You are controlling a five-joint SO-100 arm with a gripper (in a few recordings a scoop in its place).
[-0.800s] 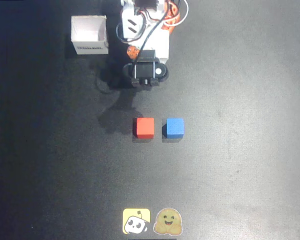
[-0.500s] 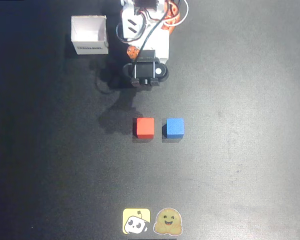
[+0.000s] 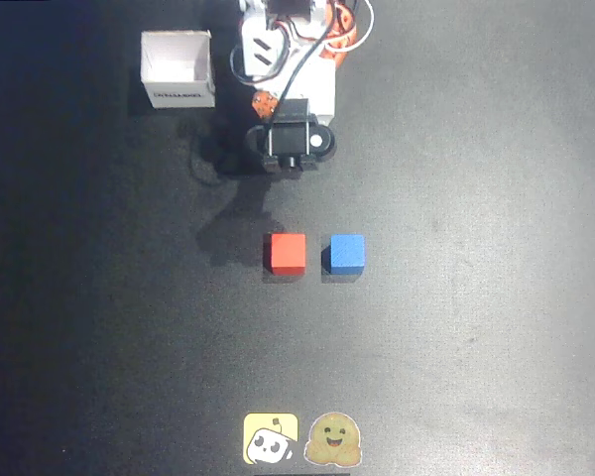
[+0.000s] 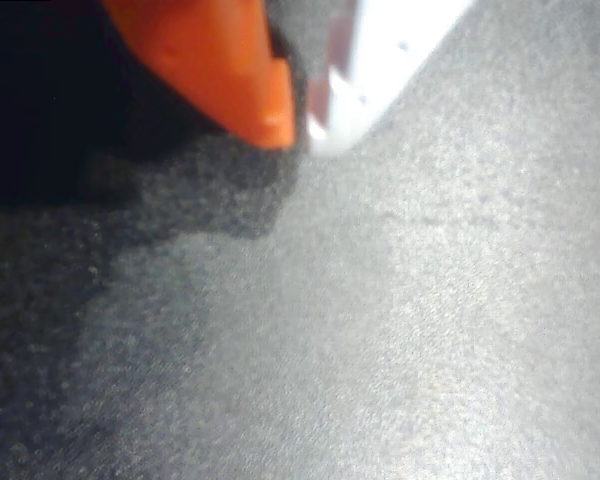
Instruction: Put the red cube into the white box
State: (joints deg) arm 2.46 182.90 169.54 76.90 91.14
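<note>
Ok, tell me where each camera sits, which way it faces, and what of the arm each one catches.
Overhead view: fixed above, looking straight down on the dark table; the white box, red cube, blue cube and two stickers show, with the folded arm at the top.
Wrist view: rides on the arm, aimed at the mat close up; an orange finger and a white finger meet at their tips.
Shared: the mat and the arm.
</note>
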